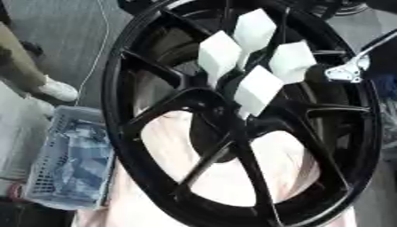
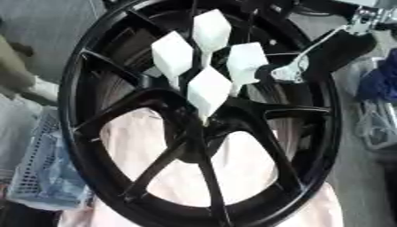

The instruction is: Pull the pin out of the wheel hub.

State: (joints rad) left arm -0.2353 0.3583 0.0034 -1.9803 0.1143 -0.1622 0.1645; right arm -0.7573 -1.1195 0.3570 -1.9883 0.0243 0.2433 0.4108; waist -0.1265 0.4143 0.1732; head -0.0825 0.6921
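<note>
A black spoked wheel hub fills both views, tilted up on a pale pink cloth. Several white pins with diamond-shaped heads stand out of its centre: one at the left, one at the top, one at the right and one lowest. My right arm comes in from the upper right. Its black fingertip, past a silver finger joint, sits right beside the right-hand pin. My left hand shows in neither view.
A pale plastic basket holding blue things stands at the lower left. The pink cloth shows through the spokes. A person's leg and white shoe are at the left edge. A dark blue bundle lies at the right.
</note>
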